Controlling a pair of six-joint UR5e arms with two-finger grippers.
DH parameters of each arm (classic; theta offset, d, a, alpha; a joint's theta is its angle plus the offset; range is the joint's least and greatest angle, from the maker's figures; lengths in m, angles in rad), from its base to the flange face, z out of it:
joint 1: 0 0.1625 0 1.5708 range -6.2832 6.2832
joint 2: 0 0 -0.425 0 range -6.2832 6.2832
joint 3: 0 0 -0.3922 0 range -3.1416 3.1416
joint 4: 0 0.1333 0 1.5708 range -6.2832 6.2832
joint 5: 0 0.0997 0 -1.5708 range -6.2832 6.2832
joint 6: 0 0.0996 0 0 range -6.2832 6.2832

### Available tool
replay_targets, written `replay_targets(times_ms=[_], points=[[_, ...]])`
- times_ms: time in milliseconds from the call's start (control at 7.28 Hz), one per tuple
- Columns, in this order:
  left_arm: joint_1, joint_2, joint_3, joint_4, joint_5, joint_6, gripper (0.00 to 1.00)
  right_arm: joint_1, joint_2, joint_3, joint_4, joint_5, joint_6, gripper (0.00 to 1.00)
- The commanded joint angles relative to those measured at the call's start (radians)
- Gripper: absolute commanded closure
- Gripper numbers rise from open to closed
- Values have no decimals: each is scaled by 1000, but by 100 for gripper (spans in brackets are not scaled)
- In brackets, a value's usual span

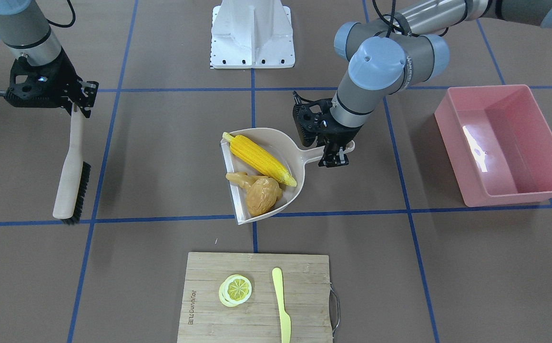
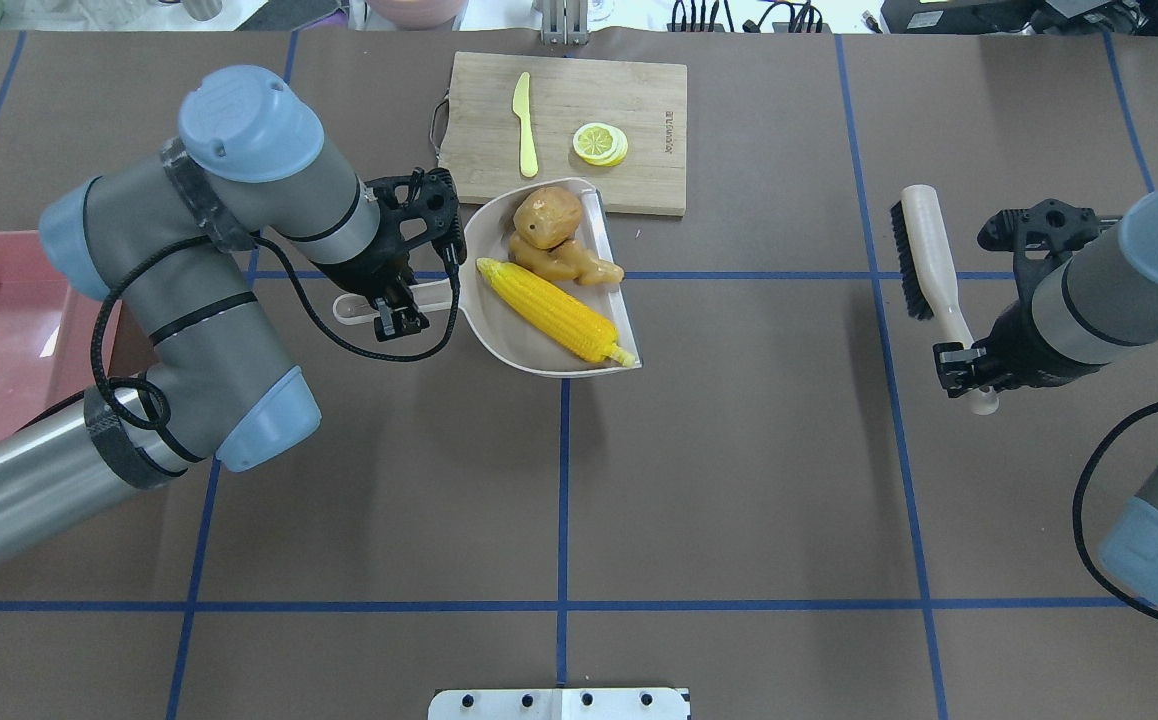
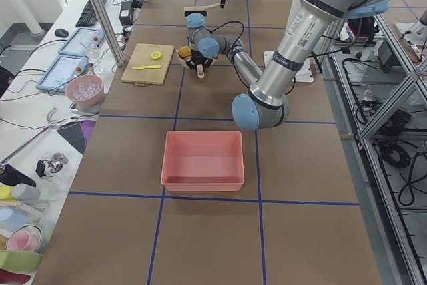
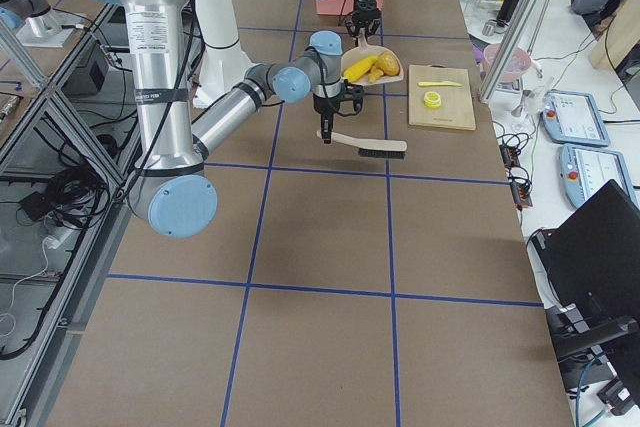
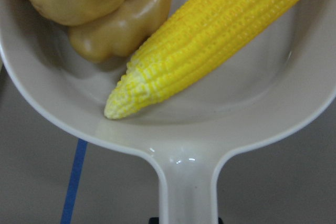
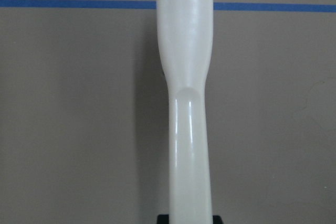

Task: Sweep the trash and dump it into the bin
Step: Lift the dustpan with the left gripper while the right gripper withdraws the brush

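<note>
The trash lies together in the beige dustpan [image 1: 278,140]: a yellow corn cob [image 1: 262,159], a tan ginger root [image 1: 239,179] and a brown potato [image 1: 261,196]. My left gripper [image 1: 335,155] is shut on the dustpan's handle [image 2: 359,305]; the left wrist view looks along that handle at the corn cob [image 5: 210,45]. The pink bin [image 1: 514,199] stands apart at the left arm's side, with nothing showing inside it. My right gripper [image 2: 964,375] is shut on the handle of a black-bristled brush [image 2: 924,250], well away from the dustpan.
A wooden cutting board [image 1: 257,324] with a lemon slice [image 1: 235,289] and a yellow knife [image 1: 281,305] sits just beyond the dustpan. The white robot base [image 1: 253,33] is at the robot's edge of the table. Blue tape lines cross the brown tabletop.
</note>
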Motion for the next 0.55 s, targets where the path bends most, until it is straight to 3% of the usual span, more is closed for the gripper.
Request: replay_targets(times_ms=[0, 137, 412], points=[[-18, 29, -20, -145, -4, -123, 100, 17, -49, -101, 159, 3, 2, 100], [-54, 67, -48, -218, -4, -162, 100, 20, -106, -141, 300, 10, 3, 100], [-186, 187, -117, -282, -62, -175, 100, 20, -163, -157, 390, 38, 3, 100]])
